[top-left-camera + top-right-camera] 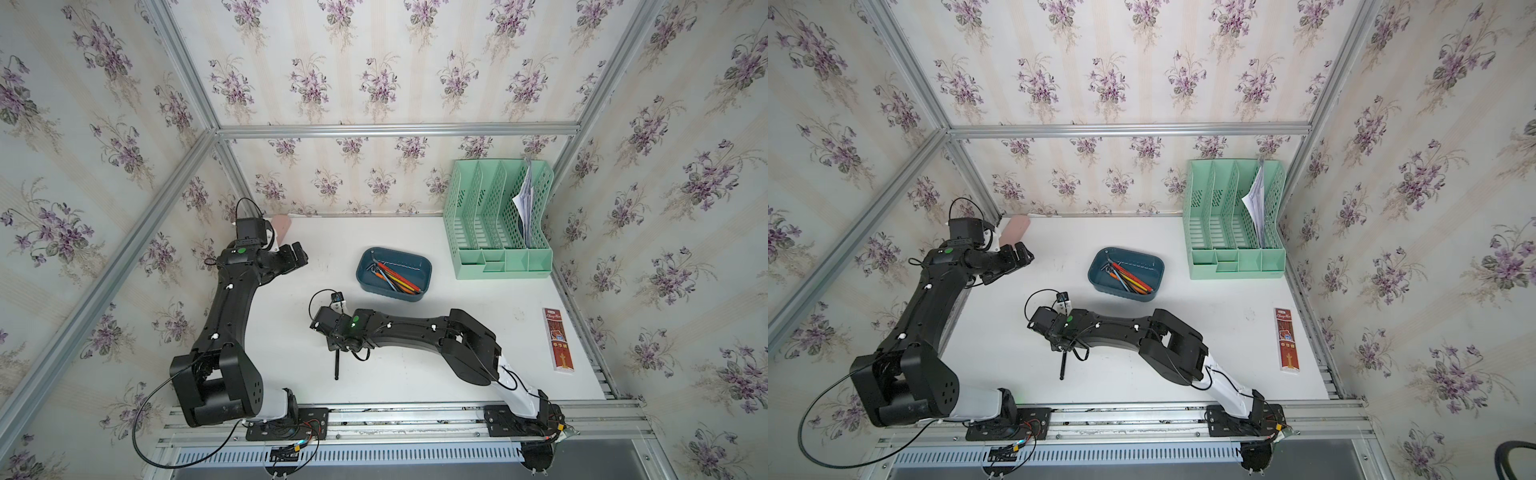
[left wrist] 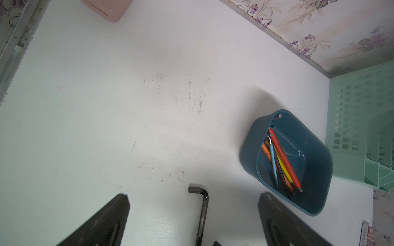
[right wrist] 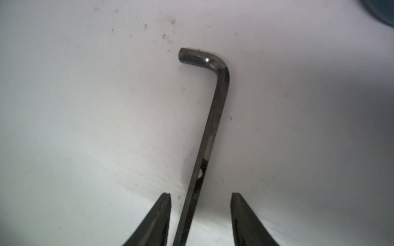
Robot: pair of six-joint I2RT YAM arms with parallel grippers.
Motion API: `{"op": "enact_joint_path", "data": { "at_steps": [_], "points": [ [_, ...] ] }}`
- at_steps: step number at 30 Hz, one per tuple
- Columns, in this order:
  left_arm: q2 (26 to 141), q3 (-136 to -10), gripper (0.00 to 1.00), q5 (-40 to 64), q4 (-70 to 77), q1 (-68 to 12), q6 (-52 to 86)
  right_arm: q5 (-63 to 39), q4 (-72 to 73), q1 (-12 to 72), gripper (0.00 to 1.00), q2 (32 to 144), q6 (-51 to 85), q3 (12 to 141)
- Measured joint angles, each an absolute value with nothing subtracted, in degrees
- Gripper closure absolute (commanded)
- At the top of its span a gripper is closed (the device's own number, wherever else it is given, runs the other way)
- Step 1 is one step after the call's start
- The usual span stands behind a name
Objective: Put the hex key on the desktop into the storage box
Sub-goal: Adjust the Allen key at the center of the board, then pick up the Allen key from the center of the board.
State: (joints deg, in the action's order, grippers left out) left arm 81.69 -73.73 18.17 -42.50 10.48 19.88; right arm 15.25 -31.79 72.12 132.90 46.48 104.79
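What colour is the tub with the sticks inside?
The tub is dark teal-blue; the left wrist view shows it best.

Black left arm, black right arm, white base links, 2 green dots, cables

Glossy dark metal hex key, scuffed matt desktop.

Right arm is covering bent end of hex key in both top views; shaft is running off-frame in right wrist view.
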Motion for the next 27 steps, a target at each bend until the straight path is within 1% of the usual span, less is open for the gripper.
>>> {"op": "enact_joint_path", "data": {
  "at_steps": [4,7,15,19,23,27],
  "points": [
    [81.69,-73.38,0.01,18.20,-42.54,10.48,19.86,16.78,-33.19,72.31,0.50,134.80,46.46,106.48],
    [81.69,-73.58,0.01,18.17,-42.57,10.48,19.81,18.52,-33.43,72.36,0.50,133.86,46.68,104.57],
    [79.96,-73.58,0.01,18.31,-42.57,10.48,19.81,19.92,-31.62,70.41,0.50,122.93,47.62,86.59],
    [79.96,-73.56,0.01,18.44,-42.54,10.48,19.81,19.97,-28.32,68.77,0.50,119.77,47.33,80.71],
    [80.25,-73.56,0.01,18.79,-42.52,10.48,19.81,20.08,-25.96,68.23,0.50,118.80,45.78,78.72],
    [80.58,-73.58,0.01,19.27,-42.54,10.48,19.81,19.18,-26.06,67.99,0.51,119.26,43.59,79.92]
  ]
}}
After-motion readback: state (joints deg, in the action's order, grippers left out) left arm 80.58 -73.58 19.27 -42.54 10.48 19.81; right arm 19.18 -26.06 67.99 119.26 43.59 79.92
